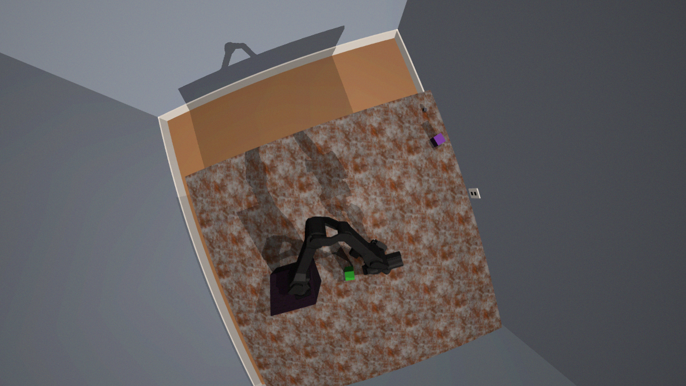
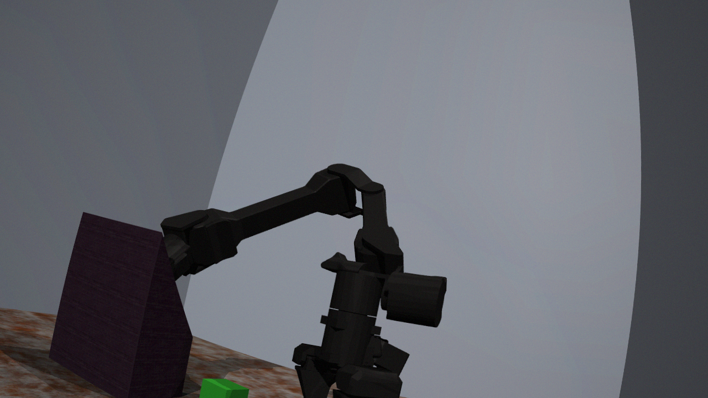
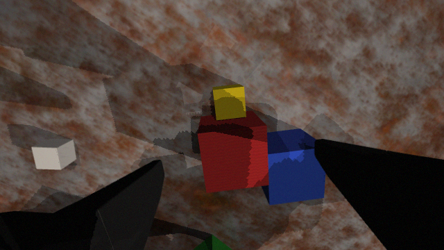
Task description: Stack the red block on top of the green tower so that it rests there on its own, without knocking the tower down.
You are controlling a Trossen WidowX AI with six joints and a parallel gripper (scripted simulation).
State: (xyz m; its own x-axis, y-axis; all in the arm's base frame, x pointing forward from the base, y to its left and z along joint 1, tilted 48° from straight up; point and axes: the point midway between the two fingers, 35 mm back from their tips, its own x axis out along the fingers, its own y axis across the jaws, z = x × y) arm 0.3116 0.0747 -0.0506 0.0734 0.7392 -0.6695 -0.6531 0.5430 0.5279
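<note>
From where the wrist looks down, the end effector [image 3: 239, 194] stands spread wide with nothing in it, its two black fingers slanting in from the lower corners of the view. Right at the bottom edge, between them, the tip of the green tower [image 3: 212, 243] just shows. A little farther on, in the gap between the fingers, sits the red block [image 3: 230, 156] on the mottled rust-and-grey bench [image 3: 347, 69]; it rests flat, not gripped, with shadow falling across its top. A blue block [image 3: 295, 170] stands touching its right side, partly hidden by the right finger. Just behind the red block is a smaller yellow block [image 3: 229, 102]; whether the two touch I cannot tell. Off to the left, well apart, lies a white block [image 3: 53, 156]. From the side, the arm [image 2: 277, 208] reaches out from a dark purple pedestal [image 2: 113, 307], bends at the elbow and points straight down, its fingertips cut off by the lower edge, with the green tower [image 2: 225, 388] near the pedestal's foot. From above, the green tower [image 1: 349, 275] stands just beside the wrist, and a purple block [image 1: 437, 139] sits far off by the bench's edge.
</note>
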